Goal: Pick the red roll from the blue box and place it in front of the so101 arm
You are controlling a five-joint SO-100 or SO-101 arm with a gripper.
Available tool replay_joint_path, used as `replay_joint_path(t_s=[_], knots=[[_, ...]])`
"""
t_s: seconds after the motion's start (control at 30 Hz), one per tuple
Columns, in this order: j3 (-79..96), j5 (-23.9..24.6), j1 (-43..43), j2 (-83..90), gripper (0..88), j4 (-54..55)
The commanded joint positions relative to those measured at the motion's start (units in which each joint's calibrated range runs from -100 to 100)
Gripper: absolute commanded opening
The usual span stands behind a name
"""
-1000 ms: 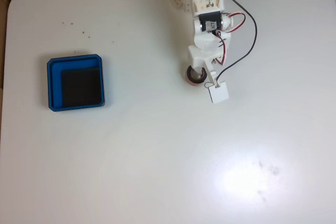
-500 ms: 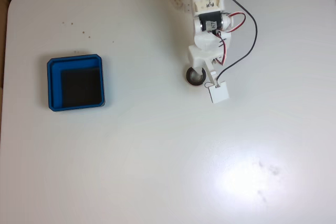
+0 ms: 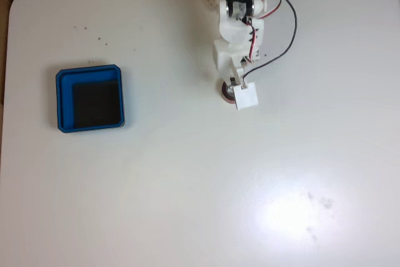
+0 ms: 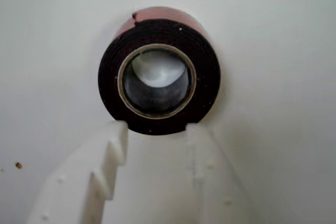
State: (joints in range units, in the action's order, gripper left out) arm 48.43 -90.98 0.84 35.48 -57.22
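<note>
Seen from the wrist view, the white gripper (image 4: 155,129) reaches up from the bottom edge with its two fingers parted; the left finger (image 4: 107,156) has a toothed inner edge. The fingertips sit just at the near rim of the red roll (image 4: 159,69), one to each side, not clamping it. The roll lies flat on the white table (image 4: 273,51), its dark face and pale inner ring turned to the camera, a sliver of red showing along its far edge.

In the fixed view, the so101 arm (image 3: 236,26) comes down from the top edge, folded close to its base, with red and black wires looping off to the right. The gripper (image 3: 236,89) hangs over the red roll (image 3: 226,94), which peeks out at its left side. The blue box (image 3: 90,99) rests well apart, on the left of the table (image 3: 187,186), showing its black floor.
</note>
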Motion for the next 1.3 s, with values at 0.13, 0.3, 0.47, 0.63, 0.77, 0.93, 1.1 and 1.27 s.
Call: replay_joint_path(t_s=[0.13, 0.3, 0.47, 0.63, 0.77, 0.93, 1.1, 1.27], knots=[[9.0, 0.3, 0.9, 25.1, 10.2, 1.1], [18.3, 0.3, 0.8, 39.0, 10.2, 1.7], [33.6, 0.3, 1.0, 52.1, 10.2, 10.0], [48.4, -0.2, 1.1, 58.4, 10.2, 21.3], [51.5, 0.1, 1.1, 59.2, 10.2, 23.9], [51.5, 0.0, 1.0, 61.6, 10.2, 23.9], [51.5, -0.3, 0.8, 63.4, 10.2, 23.8], [51.5, -0.4, 0.4, 63.5, 10.2, 23.8]])
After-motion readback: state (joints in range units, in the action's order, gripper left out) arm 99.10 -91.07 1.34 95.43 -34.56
